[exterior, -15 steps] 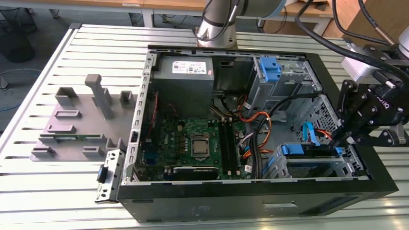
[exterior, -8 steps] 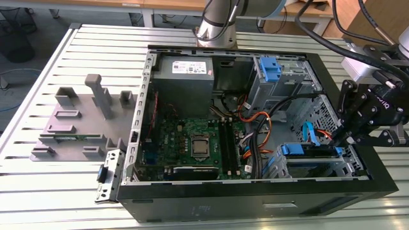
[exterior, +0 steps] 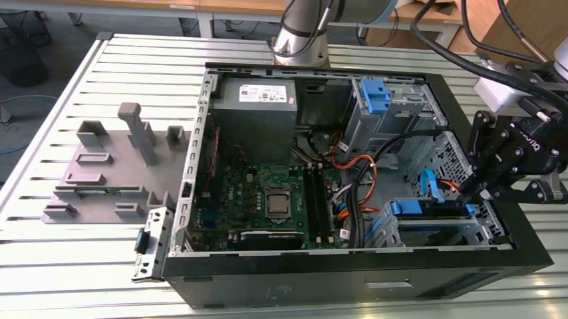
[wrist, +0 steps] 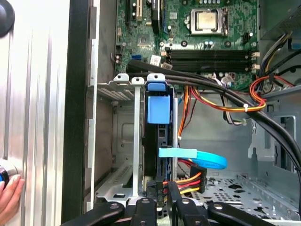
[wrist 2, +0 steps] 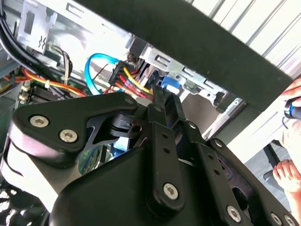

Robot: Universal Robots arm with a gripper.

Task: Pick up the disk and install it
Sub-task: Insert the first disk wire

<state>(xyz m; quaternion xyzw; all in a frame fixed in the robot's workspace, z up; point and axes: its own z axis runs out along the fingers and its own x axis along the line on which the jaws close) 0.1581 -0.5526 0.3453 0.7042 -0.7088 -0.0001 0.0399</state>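
The disk (wrist: 151, 150) stands edge-on in the metal drive cage (wrist: 136, 141) of the open computer case (exterior: 355, 272), with its blue rail tab (wrist: 158, 109) at the top. In the exterior view the disk (exterior: 433, 214) lies in the cage at the case's near corner on that view's right. My gripper (exterior: 469, 196) hangs over that corner. Its fingers (wrist: 173, 190) straddle the disk's cable end and sit close together on it. In the second wrist view the gripper (wrist 2: 164, 101) tips meet beside a blue rail (wrist 2: 170, 87).
Orange, red and blue cables (wrist: 197, 162) cross beside the cage. The motherboard (exterior: 275, 199) and a grey power-supply box (exterior: 257, 96) are in the case. A grey stand with posts (exterior: 116, 173) sits at the exterior view's left. A person's hand (wrist: 9, 197) rests outside the case wall.
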